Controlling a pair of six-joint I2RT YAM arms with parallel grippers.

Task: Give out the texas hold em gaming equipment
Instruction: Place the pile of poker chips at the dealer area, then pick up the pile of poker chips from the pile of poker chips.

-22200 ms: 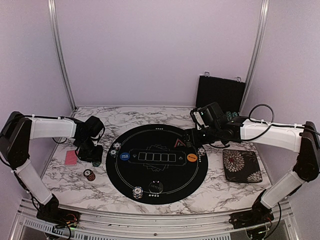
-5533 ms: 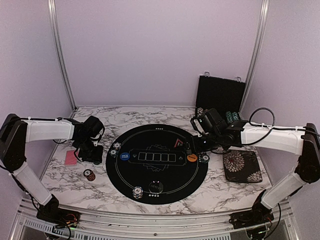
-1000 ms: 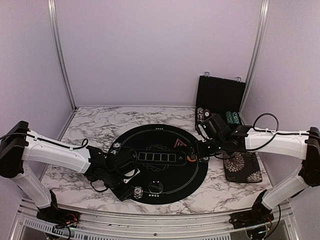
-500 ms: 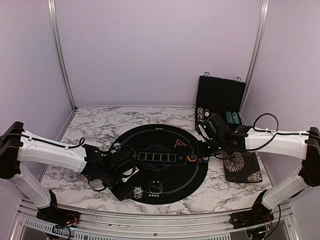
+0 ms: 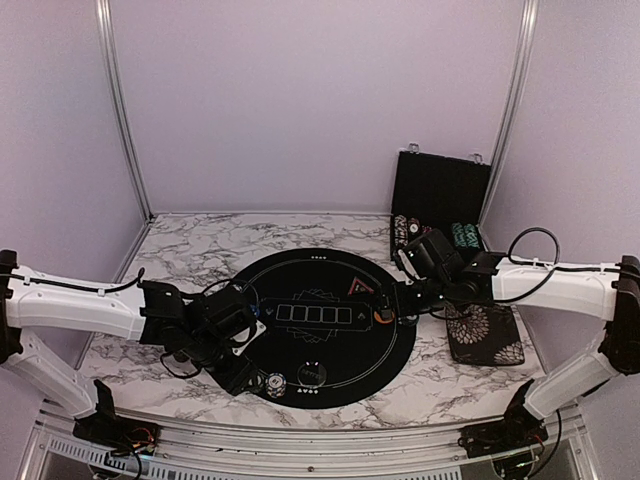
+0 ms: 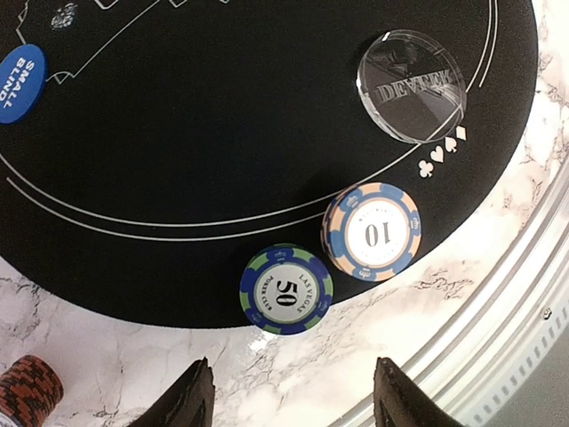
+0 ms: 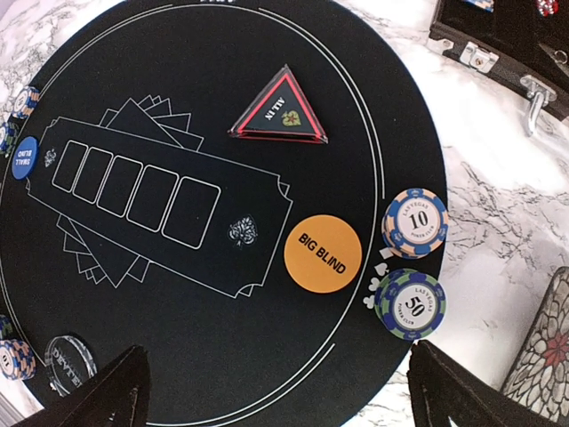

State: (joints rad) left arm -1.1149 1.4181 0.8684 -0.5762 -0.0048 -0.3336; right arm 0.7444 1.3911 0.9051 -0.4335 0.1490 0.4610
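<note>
On the round black mat, near its front edge, a blue-green 50 chip lies beside a peach-blue 10 chip, close to the clear dealer button. My left gripper hovers just off the mat over the marble, open, with nothing between its fingers. At the mat's right rim, a 10 chip stack and a 50 chip stack sit next to the orange big blind button. My right gripper hangs open above them. The blue small blind button lies at the mat's left side.
A red-edged triangular all-in marker lies at the mat's far side. An orange-black chip stack stands on the marble left of the mat. The black chip case is open at the back right, with the floral pad in front of it.
My left arm has drawn back to the left, away from the two front chips, and its fingers have spread wider. The right arm has stayed where it was.
</note>
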